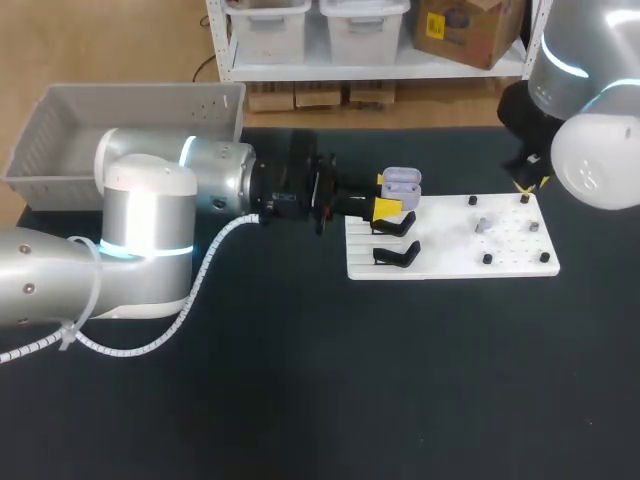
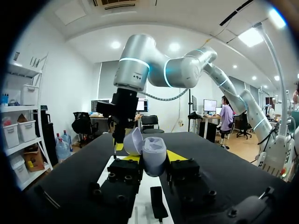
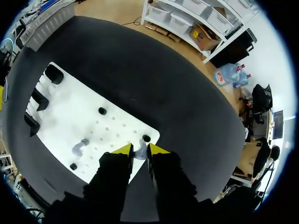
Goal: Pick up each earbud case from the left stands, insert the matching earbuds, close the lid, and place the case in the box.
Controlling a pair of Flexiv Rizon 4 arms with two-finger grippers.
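**Case pinched at the stands, earbud pinched at the board's far corner**

From my desk the black table fills the head view. My left arm comes in from 9 o'clock and stretches past the middle. My right arm comes down from 2 o'clock. The grey box sits at 10 o'clock, behind my left arm. The white board lies just toward 3 o'clock from centre, with black stands along its 9 o'clock edge.

The left gripper is at the stand nearest 12 o'clock, its yellow tips pressed on either side of the earbud case, whose lid stands open. I cannot tell whether the case rests on a stand.

The right gripper hangs over the board's 1 o'clock corner, fingers drawn close and pinching a pale earbud. A second earbud lies near the board's middle, among small black pegs.
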